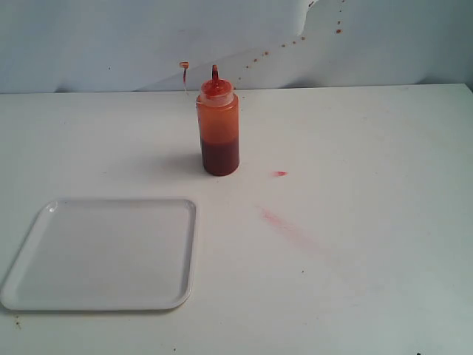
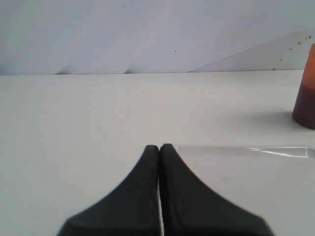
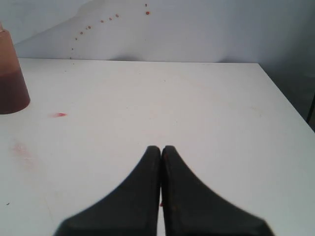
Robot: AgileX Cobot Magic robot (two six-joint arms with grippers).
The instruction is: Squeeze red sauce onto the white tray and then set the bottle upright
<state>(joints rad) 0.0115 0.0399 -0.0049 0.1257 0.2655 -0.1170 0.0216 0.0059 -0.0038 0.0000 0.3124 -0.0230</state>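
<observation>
The bottle [image 1: 218,129] stands upright near the middle of the table, orange-tinted with dark red sauce in its lower part and a red nozzle on top. Its edge shows in the left wrist view as the bottle [image 2: 306,93] and in the right wrist view as the bottle [image 3: 11,78]. The white tray [image 1: 103,255] lies flat at the front left, bare, with no red sauce on it. My left gripper [image 2: 160,147] is shut on nothing, held high above the table, back from the tray. My right gripper [image 3: 161,148] is shut and empty over bare table. Neither arm appears in the exterior view.
A small red dash [image 1: 279,174] and a faint pinkish smear [image 1: 284,223] mark the table right of the bottle. Brownish splatter dots [image 1: 295,41] run up the back wall. The table's right edge [image 3: 285,93] drops off in the right wrist view.
</observation>
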